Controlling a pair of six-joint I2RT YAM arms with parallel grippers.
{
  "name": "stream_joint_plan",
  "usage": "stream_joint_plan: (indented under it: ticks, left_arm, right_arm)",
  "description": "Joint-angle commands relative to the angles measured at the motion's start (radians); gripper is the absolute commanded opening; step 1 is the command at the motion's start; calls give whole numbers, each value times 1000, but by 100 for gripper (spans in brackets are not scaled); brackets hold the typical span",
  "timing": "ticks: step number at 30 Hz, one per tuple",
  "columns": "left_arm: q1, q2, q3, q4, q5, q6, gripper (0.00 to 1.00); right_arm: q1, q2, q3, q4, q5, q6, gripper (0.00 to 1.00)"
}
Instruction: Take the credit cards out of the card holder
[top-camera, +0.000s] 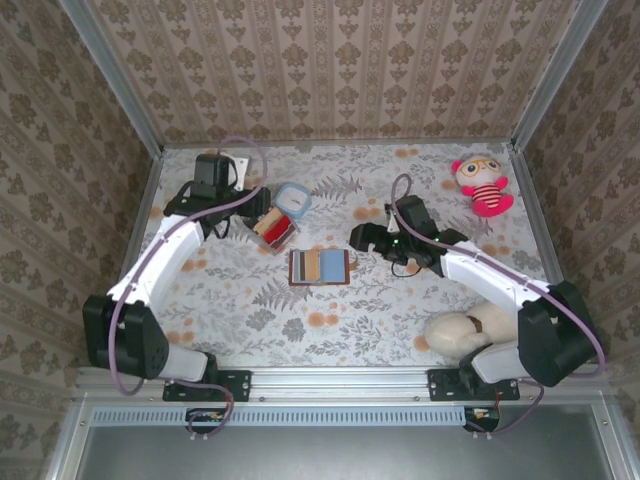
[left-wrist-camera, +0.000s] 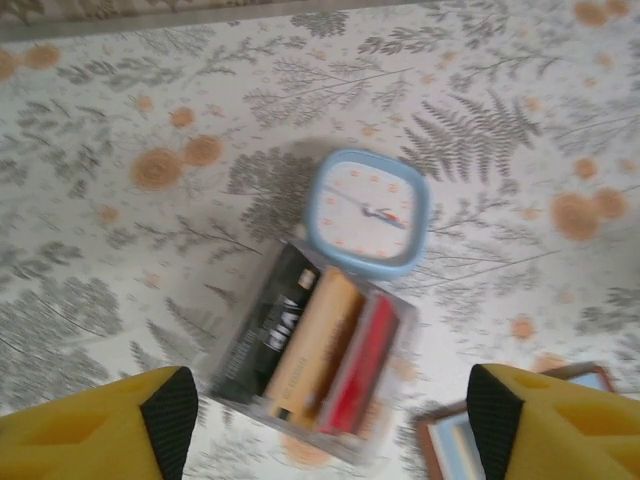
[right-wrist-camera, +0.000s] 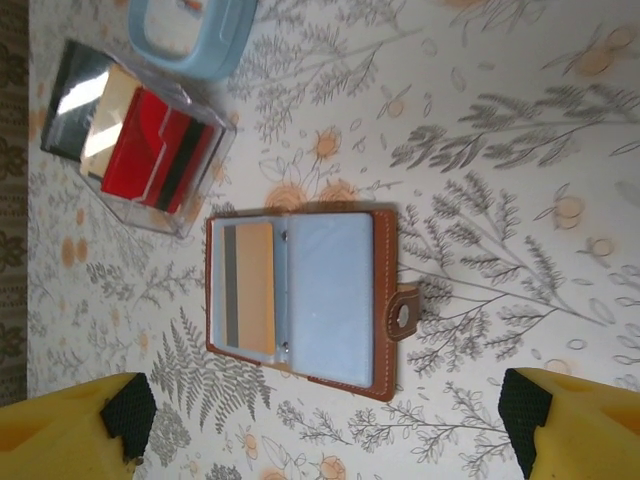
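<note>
While card holder (right-wrist-camera: 305, 295) is lying open on counter (right-wrist-camera: 500, 150), left fingers (left-wrist-camera: 90, 435) and right fingers (right-wrist-camera: 575, 425) are hanging spread wide, gripping nothing.

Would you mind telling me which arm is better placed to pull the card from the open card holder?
Probably the right: the open right gripper faces the card holder and its tan card, while the left gripper hangs over the clear box.
</note>
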Motion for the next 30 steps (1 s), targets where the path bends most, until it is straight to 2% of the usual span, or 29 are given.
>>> stream_joint_plan:
  ticks: [1, 5, 7, 8, 10, 12, 21, 30]
  left_arm:
    - [-12, -57, -66, -19, 67, -163, 81]
    - [-17, -134, -165, 11, 129, -257, 90]
    - [-18, -170, -217, 40, 169, -301, 92]
    - [-20, -184, -240, 52, 183, -313, 96]
    - [-26, -218, -285, 34, 172, -335, 100]
    - [-34, -250, -330, 33, 164, -351, 100]
    - [-83, -279, -452, 72, 161, -417, 99]
    - [-121, -209, -437, 79, 153, -417, 98]
  right_arm:
    - [47, 79, 46, 12, -31, 9, 89]
    - [102, 171, 101, 20, -59, 8, 79]
    - [128, 236, 130, 42, -91, 22, 70]
    - [139, 261, 142, 51, -102, 29, 66]
    - [164, 314, 171, 62, -117, 44, 56]
    - [183, 357, 203, 61, -122, 53, 51]
    - [202, 470, 257, 81, -117, 93, 35]
    - [202, 541, 300, 61, -95, 95, 26]
